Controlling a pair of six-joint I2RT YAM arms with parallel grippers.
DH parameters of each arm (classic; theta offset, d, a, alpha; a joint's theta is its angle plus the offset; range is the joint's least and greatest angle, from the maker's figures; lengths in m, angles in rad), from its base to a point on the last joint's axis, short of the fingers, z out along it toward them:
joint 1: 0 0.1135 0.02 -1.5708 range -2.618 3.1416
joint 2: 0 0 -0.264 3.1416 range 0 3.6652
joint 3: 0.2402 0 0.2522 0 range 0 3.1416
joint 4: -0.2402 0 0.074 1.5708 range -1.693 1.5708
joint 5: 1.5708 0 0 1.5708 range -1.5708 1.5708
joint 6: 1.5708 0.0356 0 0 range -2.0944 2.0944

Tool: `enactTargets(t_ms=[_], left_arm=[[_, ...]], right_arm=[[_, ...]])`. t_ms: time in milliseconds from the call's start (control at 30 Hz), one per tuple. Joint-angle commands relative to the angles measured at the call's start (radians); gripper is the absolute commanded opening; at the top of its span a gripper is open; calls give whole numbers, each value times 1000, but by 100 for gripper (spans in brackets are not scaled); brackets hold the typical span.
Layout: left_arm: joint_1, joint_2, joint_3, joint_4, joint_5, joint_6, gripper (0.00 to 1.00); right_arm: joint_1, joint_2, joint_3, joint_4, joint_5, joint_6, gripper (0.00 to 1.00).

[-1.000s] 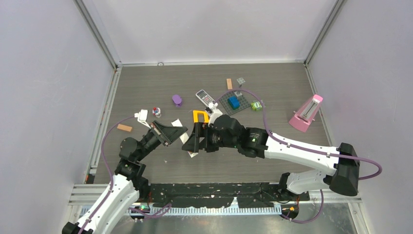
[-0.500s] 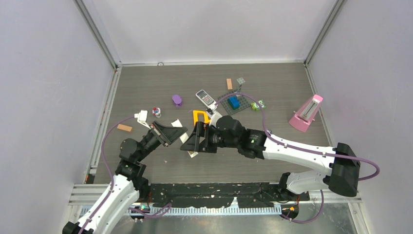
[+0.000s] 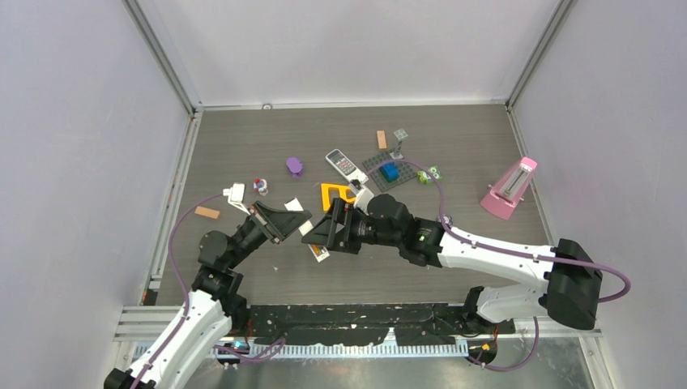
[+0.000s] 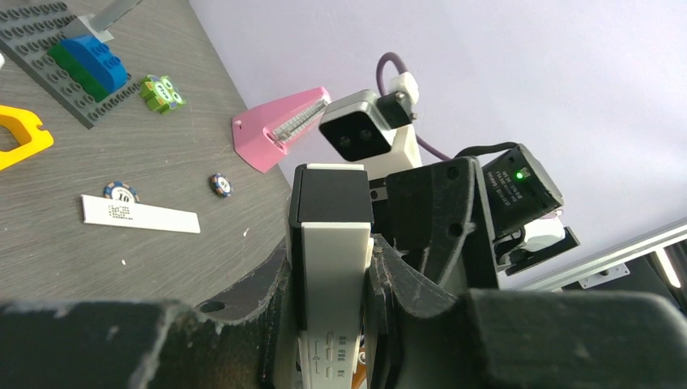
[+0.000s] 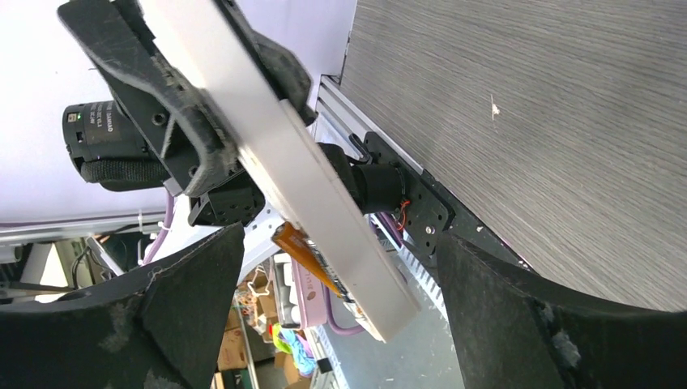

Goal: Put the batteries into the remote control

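The white remote control [image 3: 317,251] is a long bar with a black end [image 4: 332,194]. My left gripper [image 3: 298,219] [image 4: 332,263] is shut on its middle and holds it off the table. In the right wrist view the remote [image 5: 324,211] runs down between the wide-open fingers of my right gripper [image 5: 339,239] [image 3: 320,235], which touch nothing. A slim orange piece [image 5: 301,253] lies along the remote's underside. No loose batteries show in any view.
A white strip [image 4: 139,215] and two poker chips [image 4: 121,193] lie on the table. Farther back are a yellow piece [image 3: 334,193], a second handset [image 3: 342,163], a grey brick plate [image 3: 377,166], a pink metronome [image 3: 510,188] and a purple item [image 3: 294,166].
My right gripper has turned a little, its fingers still either side of the remote's free end, opening slightly wider. The left gripper and the remote have stayed still.
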Motion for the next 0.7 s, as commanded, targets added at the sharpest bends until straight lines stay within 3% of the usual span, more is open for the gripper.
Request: enactTargets(t_ms=[0,367,667], left_arm=[[3,-9,-2,97,14,0,0],[2,11,-22,170,26,-17,0],[1,6,-22,180,12,-36,0]], right_arm=[[-14,-33,-29,140,-23,71,92],[-28,2,-89,282,-81,169,84],[-30,20,-111,290,-98,174,64]])
